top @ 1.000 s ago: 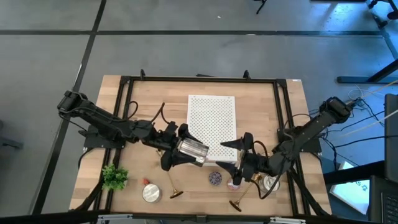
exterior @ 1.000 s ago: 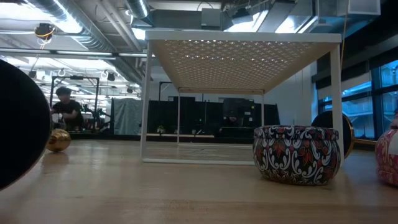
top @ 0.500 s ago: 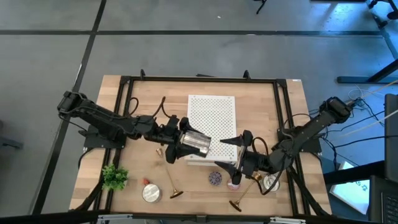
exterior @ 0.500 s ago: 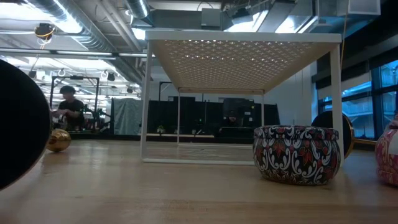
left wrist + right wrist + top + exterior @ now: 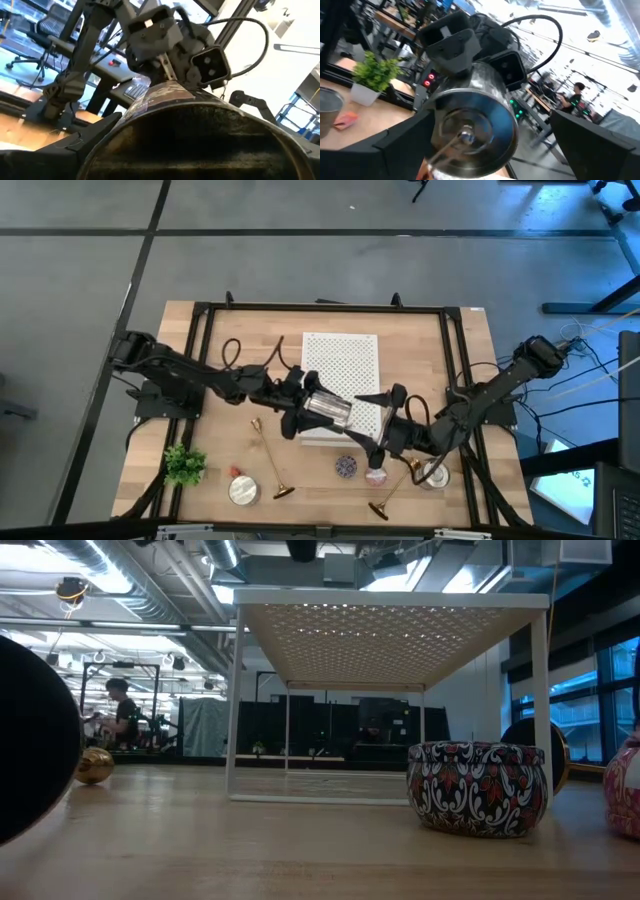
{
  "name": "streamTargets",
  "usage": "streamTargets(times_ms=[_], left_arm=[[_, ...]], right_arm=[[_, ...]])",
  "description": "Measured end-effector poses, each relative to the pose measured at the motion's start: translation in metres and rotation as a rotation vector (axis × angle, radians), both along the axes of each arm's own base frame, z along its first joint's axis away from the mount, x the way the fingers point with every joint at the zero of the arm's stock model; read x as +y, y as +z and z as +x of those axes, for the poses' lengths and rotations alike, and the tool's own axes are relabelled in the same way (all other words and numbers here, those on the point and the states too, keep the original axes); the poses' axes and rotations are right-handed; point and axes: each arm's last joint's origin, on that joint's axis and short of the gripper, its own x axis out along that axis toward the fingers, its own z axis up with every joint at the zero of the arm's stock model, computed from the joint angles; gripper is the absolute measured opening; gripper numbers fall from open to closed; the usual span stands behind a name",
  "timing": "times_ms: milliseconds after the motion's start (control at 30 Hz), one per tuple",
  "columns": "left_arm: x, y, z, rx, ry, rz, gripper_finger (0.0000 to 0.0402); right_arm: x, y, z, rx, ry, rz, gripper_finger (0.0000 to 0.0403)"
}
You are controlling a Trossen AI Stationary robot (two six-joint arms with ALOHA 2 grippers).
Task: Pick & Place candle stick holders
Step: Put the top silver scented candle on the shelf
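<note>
Nearest the table's front edge, in front of the white perforated stand, two candle stick holders lie on their sides on the wood. One candle stick holder lies in front of the stand's left corner, with its flared base toward the front edge. The other candle stick holder lies in front of the right corner, its stem slanting. No gripper touches either one. Between them stands a small patterned tin, nearer the stand than their bases.

Farther back, over the stand's front edge, the left gripper has its jaws spread wide around a silver tin, which it holds on its side above the stand. The right gripper is at the stand's front right corner, facing the tin's shiny end. Its jaws stand wide apart and hold nothing, one finger to each side of the tin in the right wrist view.
</note>
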Motion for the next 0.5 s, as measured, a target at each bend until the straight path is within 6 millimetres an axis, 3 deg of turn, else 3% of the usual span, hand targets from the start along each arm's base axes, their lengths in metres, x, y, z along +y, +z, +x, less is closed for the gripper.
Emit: streamTargets(times_ms=[500], left_arm=[[0.0085, 0.0024, 0.0011, -0.027, -0.005, -0.002, 0.0351]], right_arm=[[0.0001, -0.0015, 0.0000, 0.002, 0.001, 0.031, 0.0400]])
